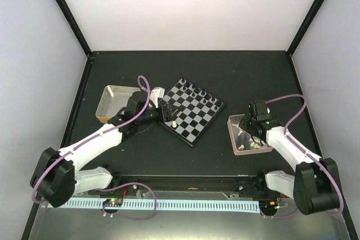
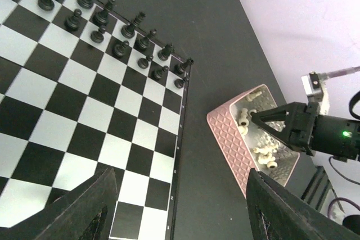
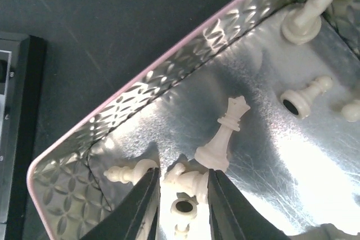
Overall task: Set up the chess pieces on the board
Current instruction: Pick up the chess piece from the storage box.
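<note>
Finding no readable text, label, brand, number or sign in any view; board (image 1: 191, 111) and pink tray (image 2: 225, 139) showing none.

We're over a dark matte table (image 1: 253, 77), pale lilac walls (image 1: 34, 54) either side, black corner posts (image 1: 67, 12), back panel (image 1: 191, 4) glowing white.

White arms (image 1: 95, 139), black joints (image 1: 53, 175), black hands (image 1: 167, 111) (image 1: 249, 129), purple cables (image 1: 145, 85).

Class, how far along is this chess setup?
Done: black pieces line two rows on the board; a lone white piece stands there too. In hand: the right end effector straddles one of the white pieces in the pink tray. To do: the rest there.
</note>
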Robot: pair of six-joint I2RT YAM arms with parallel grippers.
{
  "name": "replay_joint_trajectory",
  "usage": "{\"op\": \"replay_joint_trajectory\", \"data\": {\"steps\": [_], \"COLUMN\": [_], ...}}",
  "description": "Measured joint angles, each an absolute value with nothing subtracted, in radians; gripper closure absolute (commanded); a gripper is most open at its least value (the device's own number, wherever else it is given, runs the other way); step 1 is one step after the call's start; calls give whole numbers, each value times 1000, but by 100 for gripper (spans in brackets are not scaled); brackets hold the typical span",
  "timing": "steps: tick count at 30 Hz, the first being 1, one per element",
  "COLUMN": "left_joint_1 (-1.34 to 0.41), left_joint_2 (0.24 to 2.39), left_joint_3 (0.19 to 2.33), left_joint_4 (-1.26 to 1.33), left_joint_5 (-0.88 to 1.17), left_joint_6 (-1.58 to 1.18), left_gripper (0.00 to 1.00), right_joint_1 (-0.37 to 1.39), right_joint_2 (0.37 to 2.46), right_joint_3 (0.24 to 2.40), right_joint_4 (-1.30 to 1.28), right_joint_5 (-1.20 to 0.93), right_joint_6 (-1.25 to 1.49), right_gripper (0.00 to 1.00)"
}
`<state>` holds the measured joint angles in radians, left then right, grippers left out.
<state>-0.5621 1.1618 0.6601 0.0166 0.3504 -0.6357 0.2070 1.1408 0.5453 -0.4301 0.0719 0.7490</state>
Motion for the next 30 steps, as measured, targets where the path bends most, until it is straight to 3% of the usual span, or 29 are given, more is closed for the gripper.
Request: {"op": "replay_joint_trajectory", "data": {"steps": [18, 24, 30], "left_joint_1": [-574, -574, -574], "left_joint_2": [1173, 1173, 1173], "left_joint_3": [665, 665, 665], "left_joint_4": [32, 32, 32], "left_joint_5": [369, 369, 369], "left_joint_6": [-658, -658, -658], "left_gripper": [35, 35, 35], "right_joint_1": [207, 210, 225], "right_joint_2": [1342, 1372, 1375], "right_joint_3": [590, 610, 617], "right_joint_4": [-439, -434, -445], "right_joint_5": [69, 72, 79], "right_joint_6": [617, 587, 569], "right_gripper": [67, 79, 72]}}
